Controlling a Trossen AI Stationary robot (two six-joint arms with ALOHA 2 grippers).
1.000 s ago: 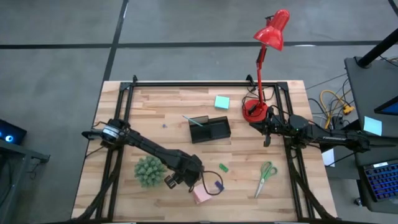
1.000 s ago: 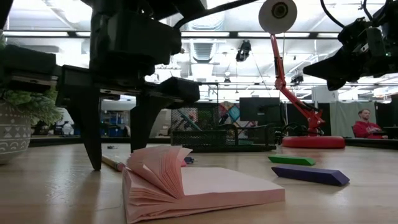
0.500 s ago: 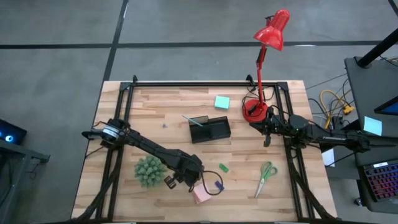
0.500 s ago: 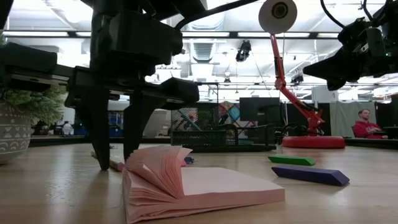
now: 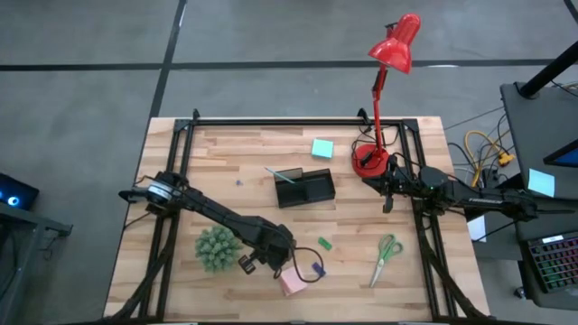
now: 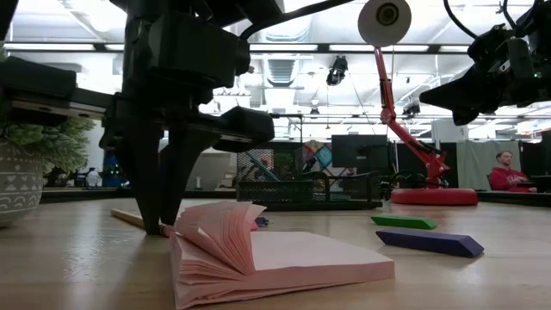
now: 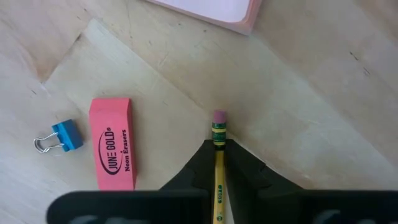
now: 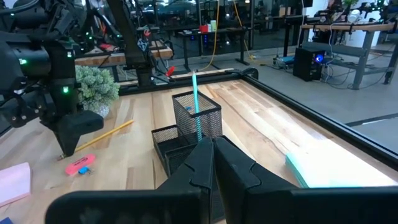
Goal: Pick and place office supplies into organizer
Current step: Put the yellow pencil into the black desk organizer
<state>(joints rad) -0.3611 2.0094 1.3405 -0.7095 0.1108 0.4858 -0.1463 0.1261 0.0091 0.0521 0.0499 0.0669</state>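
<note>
I have left gripper (image 7: 218, 163) clamped on yellow pencil (image 7: 218, 134) beside pink pad (image 6: 275, 258) | teal pen (image 8: 196, 106) in organizer (image 5: 304, 188) | scissors (image 5: 386, 256), erasers, pads left | right gripper (image 8: 213, 149) closed, empty, beside organizer

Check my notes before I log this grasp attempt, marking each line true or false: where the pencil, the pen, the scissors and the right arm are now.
1. The left gripper is shut on the yellow pencil. True.
2. The teal pen lies flat on the table beside the organizer. False: it stands in the organizer's mesh cup.
3. The green-handled scissors are already in the organizer. False: they lie on the table near the right edge.
4. A pink eraser lies next to a blue binder clip. True.
5. The right gripper holds the pink sticky-note pad. False: it is shut on nothing, waiting by the red lamp.
</note>
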